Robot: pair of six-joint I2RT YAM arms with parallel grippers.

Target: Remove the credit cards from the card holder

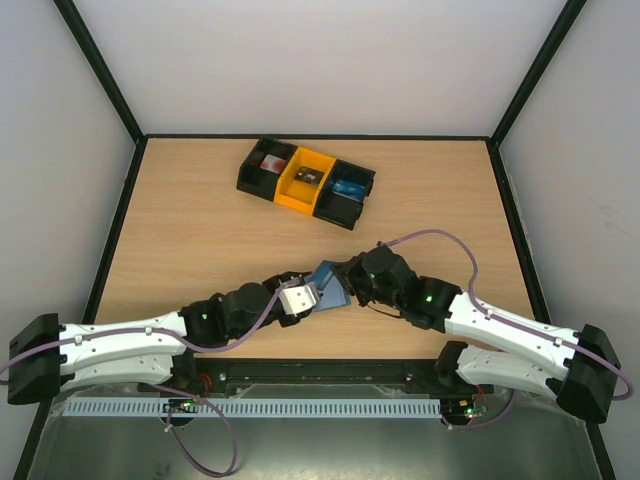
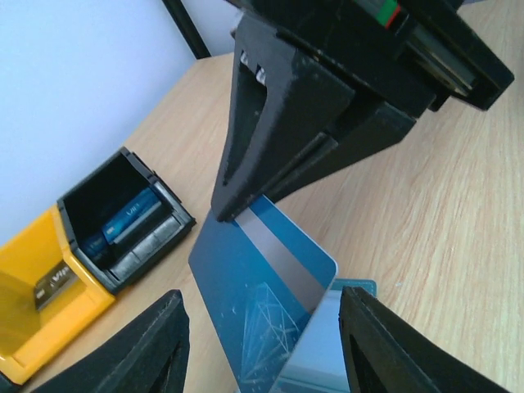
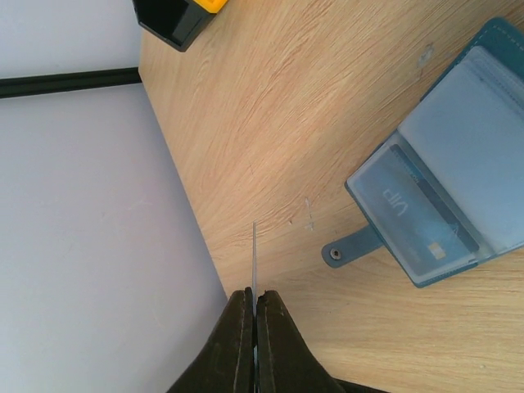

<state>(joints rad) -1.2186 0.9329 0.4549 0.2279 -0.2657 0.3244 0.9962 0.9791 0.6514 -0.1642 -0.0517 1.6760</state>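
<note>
The slate-blue card holder [image 3: 491, 139] lies open on the wood, its snap tab [image 3: 348, 248] pointing away. A "VIP" credit card [image 3: 413, 217] sits in its clear pocket. My right gripper [image 3: 255, 296] is shut on a blue credit card [image 2: 246, 286] with a grey stripe, seen edge-on [image 3: 254, 254] in its own view and held just above the holder. My left gripper [image 2: 262, 299] has its fingers on either side of that card but does not hold it yet. In the top view both grippers meet at the table's near middle, left [image 1: 300, 300] and right [image 1: 345, 282].
A tray [image 1: 243, 170] of black and yellow compartments stands at the back middle of the table, one black bin holding a bright blue item [image 1: 349, 187]. In the left wrist view that bin [image 2: 168, 209] is just left of the held card. Black frame posts edge the table.
</note>
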